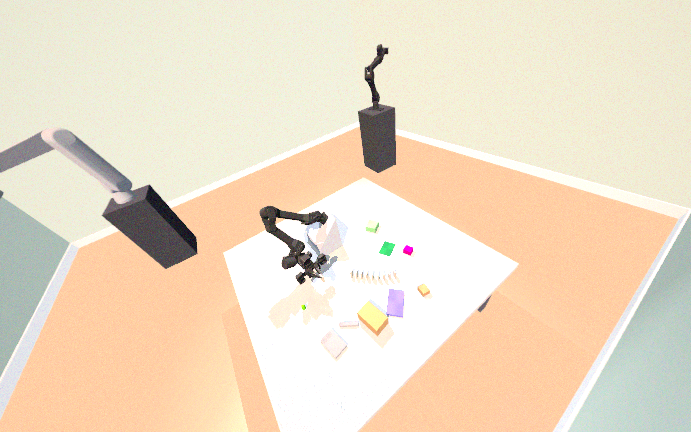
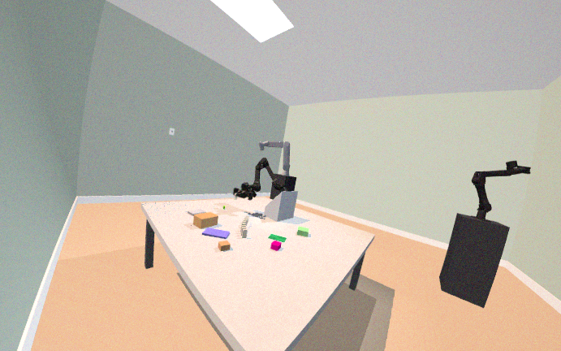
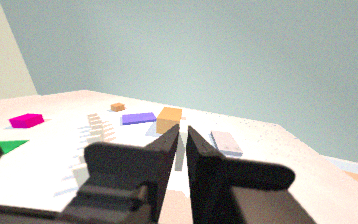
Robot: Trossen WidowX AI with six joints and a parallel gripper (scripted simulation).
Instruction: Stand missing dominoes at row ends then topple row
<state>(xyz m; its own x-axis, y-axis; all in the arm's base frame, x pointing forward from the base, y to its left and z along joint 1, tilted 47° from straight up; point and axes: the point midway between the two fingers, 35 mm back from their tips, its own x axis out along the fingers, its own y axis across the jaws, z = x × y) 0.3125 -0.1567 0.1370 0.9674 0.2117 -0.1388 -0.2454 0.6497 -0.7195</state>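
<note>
A row of several pale dominoes [image 1: 374, 277] [image 2: 243, 227] stands upright on the white table [image 1: 444, 252] [image 2: 256, 279]. In the wrist view the row shows left of the fingers, its near end partly hidden by the left finger. My gripper [image 1: 321, 276] [image 2: 235, 194] [image 3: 182, 128] is shut on a pale domino [image 3: 180, 154], seen as a narrow strip between the fingers. The gripper is raised above the table, beside the row's end nearest the arm's base and apart from it. The held domino's exact tilt is hard to tell.
An orange box [image 1: 372, 318] [image 2: 205, 219], purple slab [image 1: 395, 303] [image 2: 216, 233], pale bar [image 1: 348, 324] and pale slab [image 1: 333, 344] [image 3: 226, 143] lie on one side of the row. A green flat piece [image 1: 386, 248], magenta block [image 1: 407, 250] and light green block [image 1: 372, 226] lie opposite.
</note>
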